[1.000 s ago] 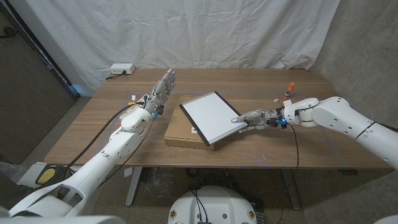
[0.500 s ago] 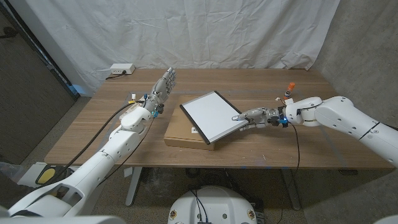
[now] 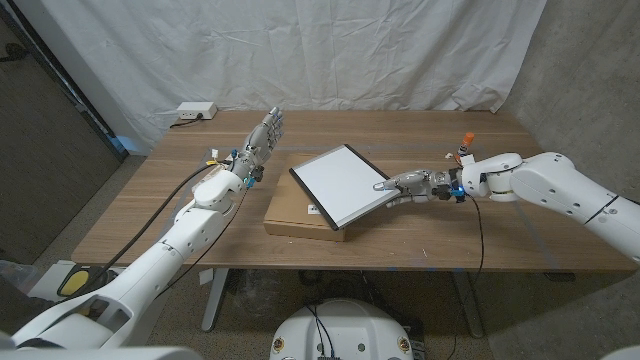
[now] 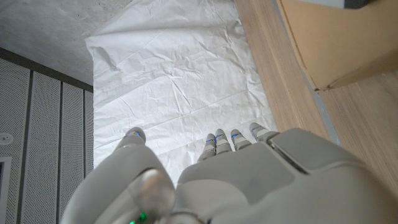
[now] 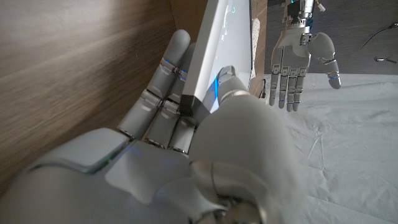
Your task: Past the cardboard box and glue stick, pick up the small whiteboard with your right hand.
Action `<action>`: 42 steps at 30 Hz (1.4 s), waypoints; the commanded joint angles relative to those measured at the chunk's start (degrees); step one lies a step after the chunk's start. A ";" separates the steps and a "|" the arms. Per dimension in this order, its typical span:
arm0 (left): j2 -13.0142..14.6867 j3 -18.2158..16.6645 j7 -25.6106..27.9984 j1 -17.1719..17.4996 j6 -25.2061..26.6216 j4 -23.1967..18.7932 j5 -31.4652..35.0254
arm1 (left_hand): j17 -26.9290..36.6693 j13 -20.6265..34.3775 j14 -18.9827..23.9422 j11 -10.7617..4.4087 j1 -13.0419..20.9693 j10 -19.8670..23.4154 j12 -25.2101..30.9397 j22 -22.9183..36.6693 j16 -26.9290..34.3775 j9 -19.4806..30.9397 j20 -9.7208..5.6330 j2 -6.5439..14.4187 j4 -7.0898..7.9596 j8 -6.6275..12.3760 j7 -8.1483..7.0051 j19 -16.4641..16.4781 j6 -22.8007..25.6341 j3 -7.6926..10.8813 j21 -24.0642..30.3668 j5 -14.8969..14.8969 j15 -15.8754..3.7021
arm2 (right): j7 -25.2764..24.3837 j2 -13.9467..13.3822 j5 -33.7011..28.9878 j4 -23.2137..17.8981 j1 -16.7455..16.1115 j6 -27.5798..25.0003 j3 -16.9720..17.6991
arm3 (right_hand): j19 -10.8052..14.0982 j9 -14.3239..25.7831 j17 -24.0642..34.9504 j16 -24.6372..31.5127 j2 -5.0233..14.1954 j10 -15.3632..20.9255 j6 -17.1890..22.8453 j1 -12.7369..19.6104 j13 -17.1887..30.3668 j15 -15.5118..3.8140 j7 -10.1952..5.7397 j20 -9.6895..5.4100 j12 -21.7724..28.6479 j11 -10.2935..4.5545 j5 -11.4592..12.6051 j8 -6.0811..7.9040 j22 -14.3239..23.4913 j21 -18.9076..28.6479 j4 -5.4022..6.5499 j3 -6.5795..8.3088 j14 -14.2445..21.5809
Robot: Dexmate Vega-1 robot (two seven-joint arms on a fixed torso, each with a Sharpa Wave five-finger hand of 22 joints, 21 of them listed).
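**At the table's near edge: whiteboard pinched at one corner, lift under way**

Nearest the robot, the flat brown cardboard box lies on the wooden table, and the small white whiteboard with a dark frame sits tilted over it, its low corner near the box and its right corner raised. Just beside that raised corner, the right hand holds the whiteboard; the right wrist view shows the board's edge clamped between the thumb on top and the fingers underneath.

To do this step well, I judge the grip should stay firm and the wrist level, since a single-corner hold lets a flat panel swing or slip. Raising it straight up until the low corner clears the box, rather than dragging it sideways, would keep the box from shifting.

Farther back on the left, the left hand stands upright above the table, fingers apart and holding nothing. Beyond the right forearm, the small orange-capped glue stick stands near the far right edge, well apart from the board.
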 commanded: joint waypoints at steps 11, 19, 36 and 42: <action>0.71 0.07 0.45 0.18 1.10 -1.59 0.34 | 0.16 0.14 -0.20 0.42 0.24 -0.42 0.20 0.26 0.53 0.32 -0.06 0.51 -0.06 0.28 0.08 -0.14 0.04 -0.26 0.15 0.31 0.15 | -0.28 -1.00 1.53 -1.60 -1.29 2.00 1.73 | -1.00 0.42 0.79 -0.04 3.19 2.91 0.30 4.29 5.89 -3.95 0.23 -4.29 0.22 -3.04 0.26 -0.36 0.85 1.32 0.11 0.30 1.63; 1.21 -0.04 0.84 0.38 1.73 -2.71 0.43 | 0.17 0.14 -0.15 0.49 0.29 -0.42 0.20 0.26 0.54 0.33 -0.01 0.55 -0.08 0.29 0.04 -0.10 0.07 -0.33 0.15 0.32 0.15 | -0.79 -1.76 2.37 -2.65 -2.20 2.64 2.79 | -1.26 0.61 1.13 -0.07 3.24 3.02 0.51 4.56 6.29 -3.96 0.14 -4.28 0.25 -3.07 0.20 -0.41 1.23 1.98 0.14 0.27 1.75; 2.51 -0.25 1.39 0.92 3.22 -5.27 0.52 | 0.18 0.14 -0.12 0.36 0.36 -0.38 0.22 0.27 0.55 0.33 -0.01 0.62 -0.10 0.28 0.06 -0.07 0.04 -0.52 0.14 0.32 0.23 | -2.46 -3.74 3.97 -5.53 -4.66 4.43 5.43 | -1.71 0.97 1.80 -0.06 3.27 3.22 0.78 5.06 7.04 -3.92 0.16 -4.30 0.30 -2.95 0.12 -0.58 1.94 3.31 0.16 0.19 2.16; 2.92 -0.44 1.72 1.09 3.54 -6.36 0.59 | 0.18 0.14 -0.19 0.41 0.40 -0.38 0.22 0.28 0.51 0.33 0.00 0.65 -0.11 0.27 0.10 -0.10 0.03 -0.58 0.12 0.32 0.25 | -2.96 -4.39 4.75 -6.22 -5.82 5.31 6.52 | -1.68 1.08 2.02 -0.06 3.20 3.31 0.95 5.25 7.28 -3.93 0.15 -4.31 0.30 -2.88 0.12 -0.62 2.17 3.82 0.13 0.15 2.28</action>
